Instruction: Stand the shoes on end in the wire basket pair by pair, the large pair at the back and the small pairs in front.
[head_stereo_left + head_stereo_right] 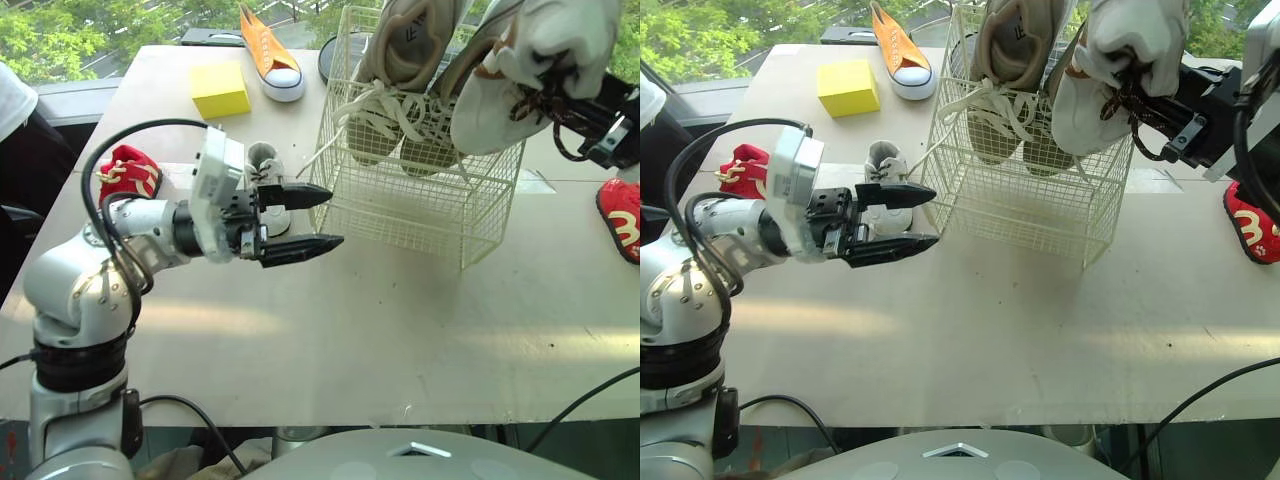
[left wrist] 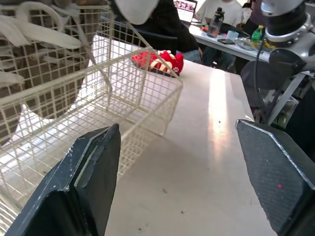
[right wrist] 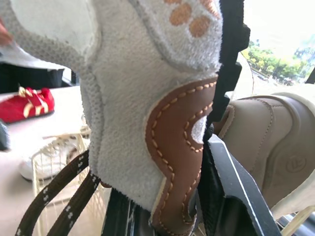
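A cream wire basket [image 1: 470,215] stands at the table's back middle. A large beige pair [image 1: 400,60] stands on end inside it, laces hanging through the mesh. My right gripper [image 1: 565,100] is shut on a white shoe with a brown patch and brown laces [image 1: 530,50], held above the basket's right side; the same white shoe [image 3: 123,98] sits between the black fingers [image 3: 231,59]. My left gripper [image 1: 325,218] is open just left of the basket, nothing between its fingers [image 2: 93,177]. A small white shoe [image 1: 262,162] lies behind it.
One red shoe [image 1: 130,172] lies at the left edge and another red shoe [image 1: 622,218] at the right. An orange sneaker [image 1: 272,55] and a yellow block [image 1: 220,88] sit at the back left. The near half of the table [image 1: 380,330] is bare.
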Robot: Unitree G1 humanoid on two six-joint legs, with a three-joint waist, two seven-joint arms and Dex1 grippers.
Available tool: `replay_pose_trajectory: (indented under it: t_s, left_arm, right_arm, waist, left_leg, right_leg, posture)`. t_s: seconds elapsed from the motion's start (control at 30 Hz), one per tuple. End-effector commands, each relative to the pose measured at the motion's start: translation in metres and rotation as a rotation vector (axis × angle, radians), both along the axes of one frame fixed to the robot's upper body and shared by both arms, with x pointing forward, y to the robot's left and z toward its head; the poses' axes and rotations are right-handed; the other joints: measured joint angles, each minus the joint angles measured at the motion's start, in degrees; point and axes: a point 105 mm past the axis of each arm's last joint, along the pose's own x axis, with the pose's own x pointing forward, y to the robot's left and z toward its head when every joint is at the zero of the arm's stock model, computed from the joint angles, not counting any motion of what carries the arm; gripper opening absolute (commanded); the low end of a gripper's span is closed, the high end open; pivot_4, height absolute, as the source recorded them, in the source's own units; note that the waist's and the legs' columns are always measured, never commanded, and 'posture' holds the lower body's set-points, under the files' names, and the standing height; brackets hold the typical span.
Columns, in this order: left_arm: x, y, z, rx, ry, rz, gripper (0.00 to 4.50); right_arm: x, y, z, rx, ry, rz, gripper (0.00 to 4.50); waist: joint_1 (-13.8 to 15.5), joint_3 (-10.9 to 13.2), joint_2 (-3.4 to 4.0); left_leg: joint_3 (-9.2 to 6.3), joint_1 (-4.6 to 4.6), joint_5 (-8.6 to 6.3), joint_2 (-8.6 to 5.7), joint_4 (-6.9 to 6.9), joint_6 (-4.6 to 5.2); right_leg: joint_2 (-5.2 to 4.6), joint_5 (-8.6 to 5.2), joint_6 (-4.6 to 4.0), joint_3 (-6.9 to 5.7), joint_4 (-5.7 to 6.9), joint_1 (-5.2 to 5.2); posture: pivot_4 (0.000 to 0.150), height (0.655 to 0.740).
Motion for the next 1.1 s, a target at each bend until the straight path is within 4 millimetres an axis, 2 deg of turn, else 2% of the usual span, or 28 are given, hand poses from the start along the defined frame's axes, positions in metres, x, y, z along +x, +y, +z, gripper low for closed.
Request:
replay_pose_trajectory:
  t_s: [0.03, 0.23, 0.4, 0.53, 0.7, 0.87, 0.97, 1.03, 1.1]
  left_arm:
    - [-0.008, -0.003, 0.010, 0.000, -0.072, 0.004, 4.04]
    - [-0.010, -0.010, 0.008, -0.008, -0.083, 0.000, 4.04]
    - [-0.008, -0.011, 0.005, -0.002, -0.091, 0.018, 4.04]
    - [-0.008, -0.010, 0.000, 0.007, -0.097, 0.031, 4.04]
    - [-0.007, -0.008, -0.004, 0.009, -0.098, 0.055, 4.04]
    - [-0.003, -0.002, -0.006, -0.004, -0.084, 0.094, 4.04]
    - [0.006, 0.010, -0.003, -0.050, -0.055, 0.170, 4.04]
    - [0.021, 0.032, -0.001, -0.076, -0.031, 0.304, 4.04]
    - [0.040, 0.064, -0.004, -0.083, 0.023, 0.482, 4.04]
  right_arm:
    - [0.008, -0.002, -0.006, -0.070, -0.075, -0.015, 0.27]
    - [0.030, 0.000, -0.028, -0.161, -0.087, -0.003, 0.27]
    - [0.039, -0.001, -0.054, -0.222, 0.013, 0.053, 0.27]
    - [0.041, -0.009, -0.070, -0.203, 0.119, 0.089, 2.16]
    - [0.035, -0.015, -0.066, -0.198, 0.108, 0.077, 4.49]
    - [0.022, -0.021, -0.056, -0.177, 0.085, 0.081, 4.49]
    - [0.011, -0.024, -0.047, -0.183, 0.044, 0.084, 4.49]
    - [-0.009, -0.019, -0.038, -0.201, -0.021, 0.143, 4.49]
    - [-0.040, -0.006, -0.035, -0.212, -0.026, 0.267, 4.49]
  waist:
    - [0.0, 0.0, 0.00]
    - [-0.1, 0.0, 0.01]
    - [-0.1, 0.0, 0.01]
    - [-0.1, 0.0, 0.02]
    - [0.0, 0.0, 0.00]
    - [0.1, 0.0, 0.00]
    - [0.0, 0.0, 0.02]
    - [0.1, 0.0, 0.05]
    - [0.0, 0.0, 0.10]
  left_leg:
    - [0.00, 0.00, 0.01, 0.00, 0.01, -0.01]
    - [0.01, 0.02, 0.01, 0.00, 0.02, -0.01]
    - [-0.01, 0.00, 0.01, 0.01, 0.01, -0.01]
    - [0.00, -0.01, 0.00, 0.00, 0.01, 0.00]
    - [-0.03, 0.03, 0.00, 0.01, 0.01, 0.00]
    - [-0.02, 0.02, 0.00, -0.03, 0.01, 0.00]
    - [-0.03, 0.03, 0.00, -0.02, 0.01, 0.00]
    - [-0.06, 0.02, 0.00, 0.01, 0.00, -0.01]
    - [-0.10, 0.04, 0.00, 0.08, -0.02, -0.02]
  right_leg:
    - [0.08, 0.00, 0.00, 0.00, 0.02, 0.00]
    - [0.21, 0.02, -0.02, 0.05, 0.07, -0.02]
    - [0.28, 0.02, -0.04, 0.07, 0.00, -0.02]
    - [0.26, 0.02, -0.04, 0.09, -0.03, -0.01]
    - [0.21, 0.01, -0.04, 0.06, 0.00, 0.02]
    - [0.11, 0.02, -0.04, 0.03, 0.01, 0.02]
    - [0.08, 0.02, -0.04, 0.04, 0.03, 0.02]
    - [0.08, 0.02, -0.05, 0.01, 0.03, 0.01]
    - [0.07, 0.02, -0.05, 0.00, 0.04, 0.01]
  posture:
    - [0.150, 0.7400]
    - [0.150, 0.7400]
    - [0.150, 0.7400]
    - [0.150, 0.7400]
    - [0.150, 0.7400]
    - [0.150, 0.7400]
    - [0.150, 0.7400]
    - [0.150, 0.7400]
    - [0.150, 0.7400]
